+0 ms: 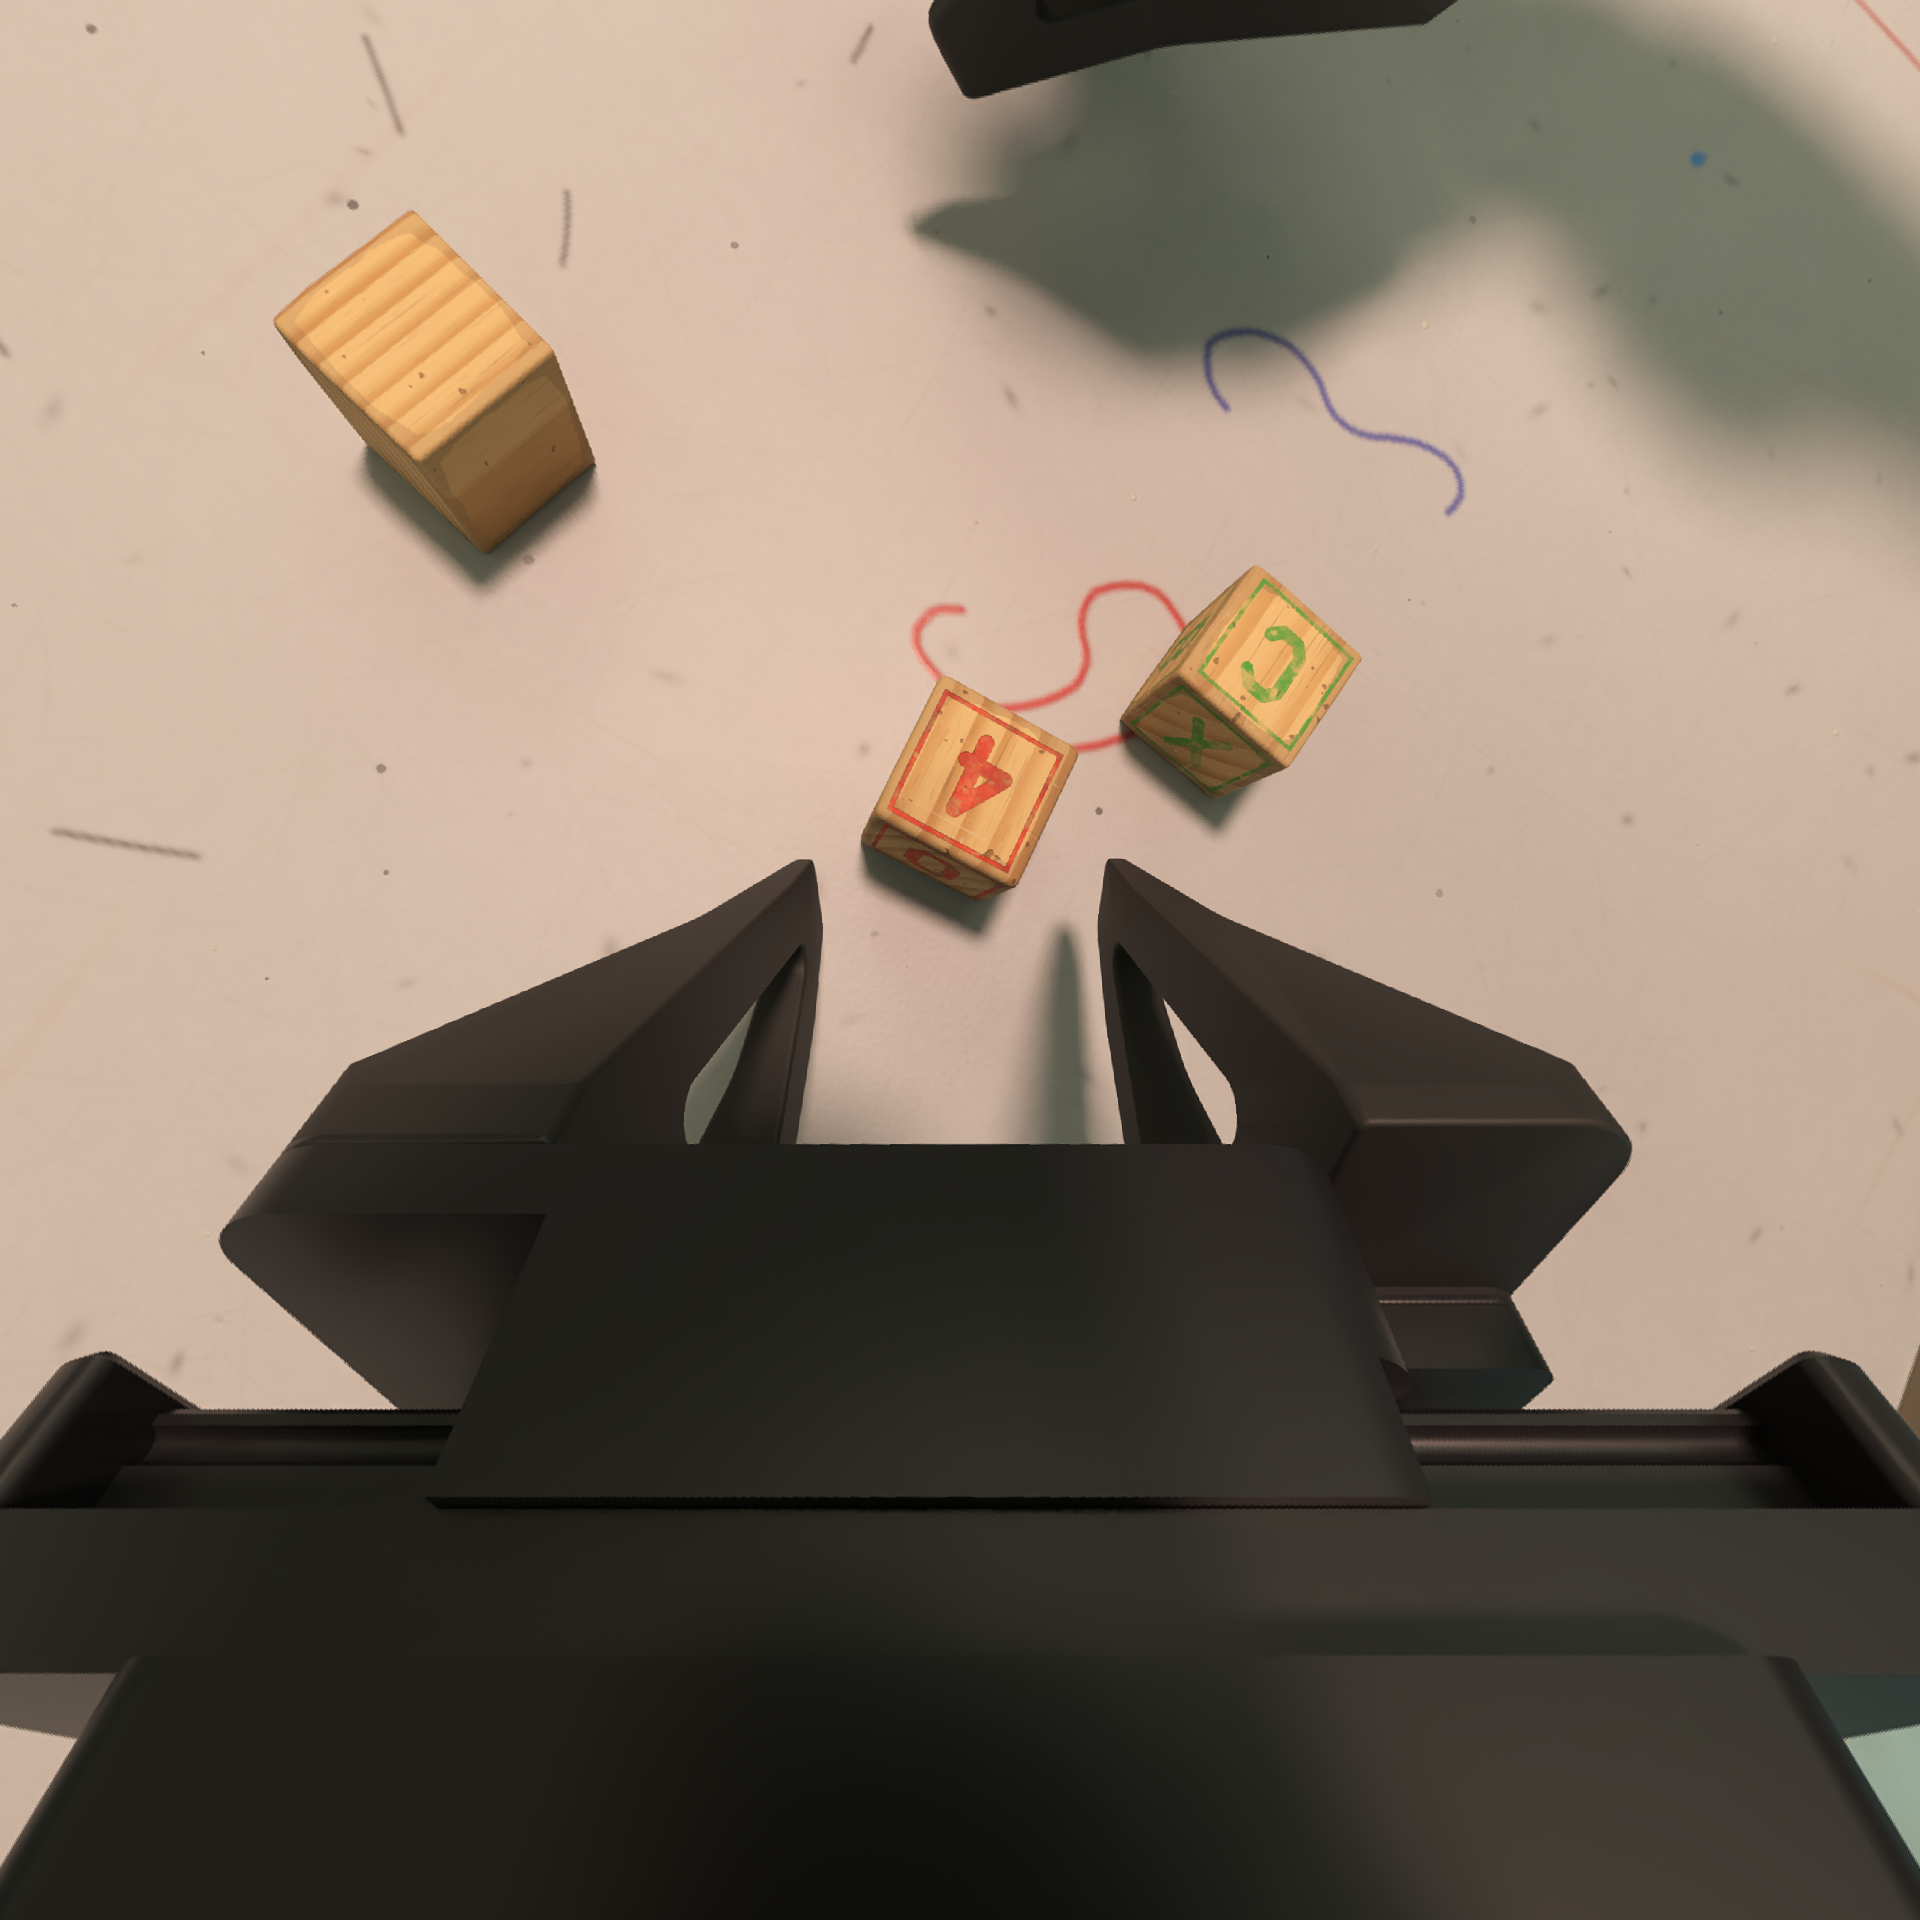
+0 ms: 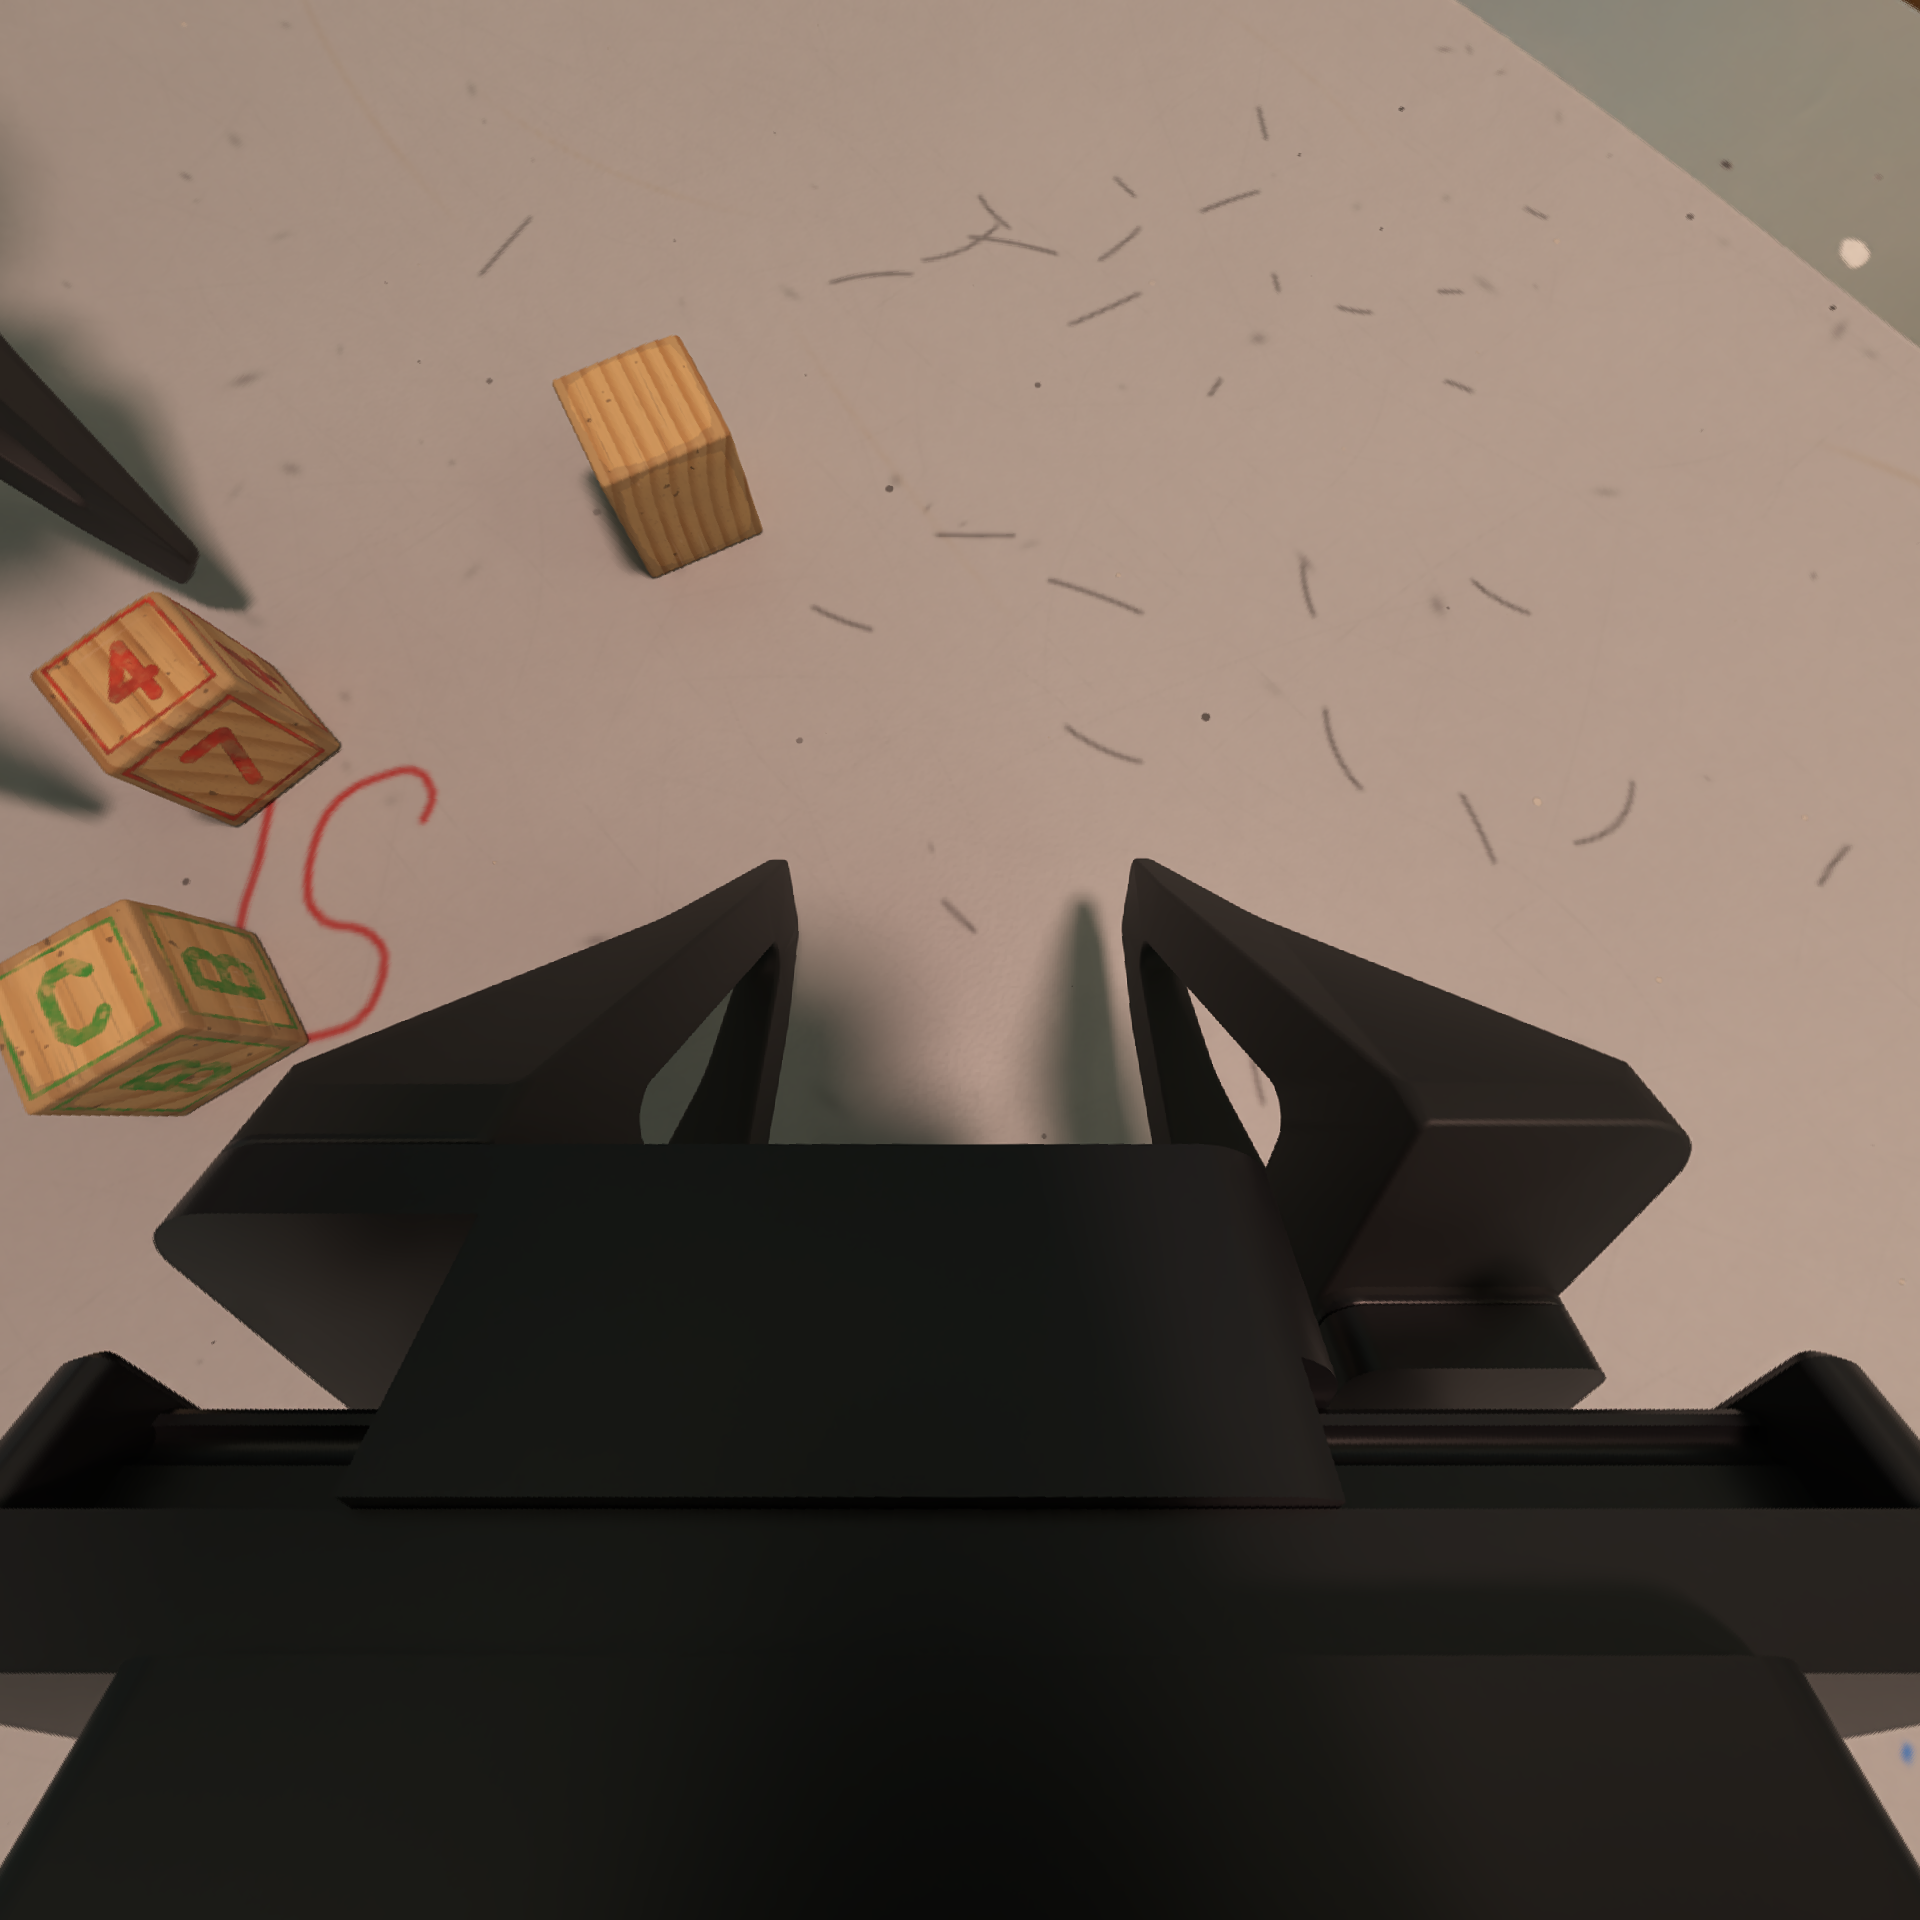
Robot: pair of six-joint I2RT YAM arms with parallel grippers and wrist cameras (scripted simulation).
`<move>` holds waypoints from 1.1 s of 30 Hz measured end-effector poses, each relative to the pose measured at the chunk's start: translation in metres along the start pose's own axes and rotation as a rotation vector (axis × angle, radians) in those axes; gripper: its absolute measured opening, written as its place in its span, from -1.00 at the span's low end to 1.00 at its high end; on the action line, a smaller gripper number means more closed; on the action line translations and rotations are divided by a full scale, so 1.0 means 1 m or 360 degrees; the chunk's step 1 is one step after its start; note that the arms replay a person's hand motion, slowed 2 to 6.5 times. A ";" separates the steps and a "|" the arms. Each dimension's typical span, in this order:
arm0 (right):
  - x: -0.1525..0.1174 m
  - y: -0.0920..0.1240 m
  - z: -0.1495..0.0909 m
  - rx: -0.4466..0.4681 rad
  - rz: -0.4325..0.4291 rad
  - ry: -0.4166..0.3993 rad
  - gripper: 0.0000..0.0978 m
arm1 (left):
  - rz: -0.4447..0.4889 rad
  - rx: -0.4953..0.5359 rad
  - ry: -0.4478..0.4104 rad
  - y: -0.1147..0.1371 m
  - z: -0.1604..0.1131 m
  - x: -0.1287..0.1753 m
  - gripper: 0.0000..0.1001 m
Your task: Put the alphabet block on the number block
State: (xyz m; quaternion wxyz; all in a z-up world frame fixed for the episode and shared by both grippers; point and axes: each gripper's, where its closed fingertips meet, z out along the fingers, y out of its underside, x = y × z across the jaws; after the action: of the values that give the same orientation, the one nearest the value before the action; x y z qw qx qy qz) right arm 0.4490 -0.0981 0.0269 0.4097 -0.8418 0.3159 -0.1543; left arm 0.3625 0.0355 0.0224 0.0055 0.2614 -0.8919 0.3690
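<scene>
Your left gripper (image 1: 961,883) hung spread and empty just short of the number block (image 1: 971,787), so you needed to reach past it to the alphabet block (image 1: 1242,681) just beyond and centre your fingers there. Your right gripper (image 2: 961,883), also spread and empty, showed both blocks' side faces, with the plain wooden block (image 2: 657,454) well beyond the number block.

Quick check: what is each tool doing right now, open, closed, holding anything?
Left tool: open, holding nothing, just short of the number block.
Right tool: open, holding nothing, over bare table.

Narrow gap between alphabet block (image 1: 1242,681) and number block (image 1: 971,790)
</scene>
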 end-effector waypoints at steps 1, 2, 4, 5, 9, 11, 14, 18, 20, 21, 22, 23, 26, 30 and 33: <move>0.001 0.000 0.000 -0.0002 0.0000 0.0005 0.09 | 0.0005 0.0003 -0.0004 0.000 0.000 0.000 -0.08; 0.001 0.001 0.000 -0.0005 -0.0001 0.0011 0.09 | 0.0011 0.0004 -0.0009 0.000 -0.001 0.000 -0.06; 0.002 0.002 0.000 -0.0013 -0.0001 0.0020 0.09 | 0.0024 0.0008 -0.0020 0.000 -0.003 0.002 -0.04; 0.002 0.002 0.000 -0.0018 -0.0002 0.0024 0.09 | 0.0032 0.0010 -0.0027 0.000 -0.004 0.002 -0.04; 0.002 0.002 0.001 -0.0030 -0.0006 0.0030 0.08 | 0.0050 0.0001 -0.0065 0.000 -0.007 0.002 -0.06; 0.002 0.002 0.001 -0.0032 -0.0008 0.0032 0.08 | 0.0045 -0.0028 -0.0089 0.003 -0.008 0.000 -0.15; 0.002 0.002 0.001 -0.0034 -0.0009 0.0036 0.07 | 0.0032 -0.0076 -0.0112 0.009 -0.009 -0.002 -0.36; 0.002 0.002 0.001 -0.0035 -0.0009 0.0038 0.07 | 0.0041 -0.0107 -0.0106 0.013 -0.009 -0.001 -0.51; 0.002 0.003 0.001 -0.0035 -0.0009 0.0038 0.07 | 0.0054 -0.0112 -0.0104 0.014 -0.009 -0.001 -0.57; 0.002 0.003 0.001 -0.0036 -0.0009 0.0037 0.07 | 0.0060 -0.0113 -0.0103 0.014 -0.009 -0.001 -0.59; 0.002 0.003 0.001 -0.0037 -0.0008 0.0037 0.07 | 0.0065 -0.0113 -0.0105 0.014 -0.009 -0.001 -0.62; 0.002 0.003 0.002 -0.0038 -0.0008 0.0037 0.07 | 0.0071 -0.0114 -0.0110 0.014 -0.009 -0.002 -0.65; 0.002 0.003 0.002 -0.0041 -0.0006 0.0035 0.07 | 0.0088 -0.0112 -0.0124 0.013 -0.007 -0.004 -0.80; 0.002 0.003 0.002 -0.0043 -0.0012 0.0033 0.07 | 0.0113 -0.0106 -0.0123 0.012 -0.005 -0.002 -0.90; 0.001 0.003 0.002 -0.0041 -0.0025 0.0028 0.07 | 0.0123 -0.0104 -0.0106 0.011 -0.003 0.001 -0.90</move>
State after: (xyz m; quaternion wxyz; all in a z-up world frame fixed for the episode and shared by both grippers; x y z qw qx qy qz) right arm 0.4494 -0.0988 0.0233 0.3948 -0.8480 0.3148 -0.1608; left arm 0.3557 0.0438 0.0176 -0.0299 0.2385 -0.9126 0.3307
